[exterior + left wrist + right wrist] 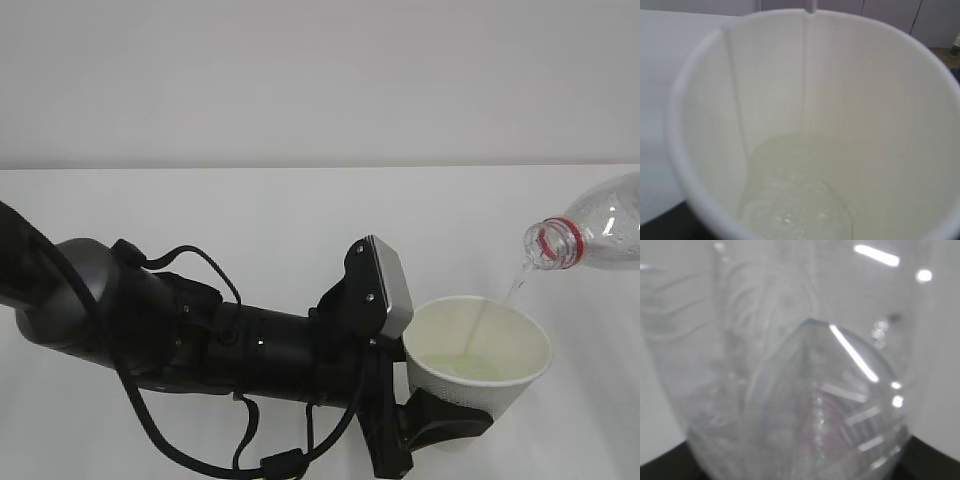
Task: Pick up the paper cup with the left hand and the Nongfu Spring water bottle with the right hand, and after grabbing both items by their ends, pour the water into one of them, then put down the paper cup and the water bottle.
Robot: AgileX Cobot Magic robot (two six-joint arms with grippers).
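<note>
Nearest us, our left gripper [440,415] clasps the white paper cup [478,365] above the white table [250,220]; our right gripper, unseen, holds the tilted clear plastic bottle [590,232], pouring water [470,365].

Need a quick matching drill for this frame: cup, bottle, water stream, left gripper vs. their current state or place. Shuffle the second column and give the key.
Things:
1. paper cup
2. Nongfu Spring water bottle
3. water stream
4. left gripper

States or places:
A. tilted, open mouth pointing down and left, at the right edge of the exterior view
B. falling from the bottle mouth into the cup
C. clamped around the cup's lower part
D. upright, a shallow pool at its bottom

Pairs: 1-D, 2-A, 3-B, 4-C
</note>
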